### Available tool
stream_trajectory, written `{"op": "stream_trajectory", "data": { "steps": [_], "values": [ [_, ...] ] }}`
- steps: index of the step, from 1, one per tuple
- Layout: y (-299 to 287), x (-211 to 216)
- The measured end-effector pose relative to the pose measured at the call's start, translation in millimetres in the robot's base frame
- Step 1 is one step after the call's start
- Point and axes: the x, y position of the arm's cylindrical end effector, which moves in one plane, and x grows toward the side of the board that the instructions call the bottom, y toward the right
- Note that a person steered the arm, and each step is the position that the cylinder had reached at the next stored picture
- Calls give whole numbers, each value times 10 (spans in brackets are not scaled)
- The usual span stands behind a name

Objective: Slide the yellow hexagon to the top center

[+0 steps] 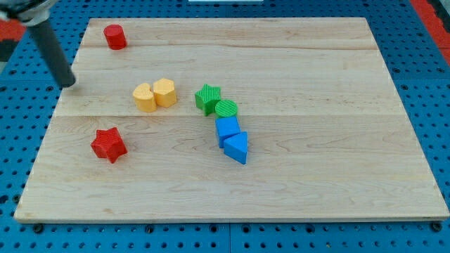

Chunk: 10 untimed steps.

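Note:
The yellow hexagon (165, 92) sits left of the board's middle, touching a yellow heart-shaped block (145, 97) on its left. My tip (68, 84) is at the board's left edge, well to the left of both yellow blocks and apart from them. The dark rod rises from it toward the view's top left corner.
A red cylinder (114, 36) stands near the top left corner. A red star (108, 144) lies at lower left. A green star (208, 98), a green round block (226, 109), a blue cube (228, 129) and a blue triangular block (236, 148) form a chain at centre. The wooden board (316, 84) lies on blue pegboard.

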Motion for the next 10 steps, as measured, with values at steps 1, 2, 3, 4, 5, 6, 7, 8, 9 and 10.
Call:
{"op": "stream_trajectory", "data": {
  "steps": [1,2,3,4,5,6,7,8,9,10],
  "values": [
    [46,-82],
    [1050,468],
    [1758,464],
    [1681,28],
    [2152,-57],
    [2371,-17],
    [2879,-407],
    [3228,-742],
    [3642,-971],
    [3106,-1263]
  ]
}}
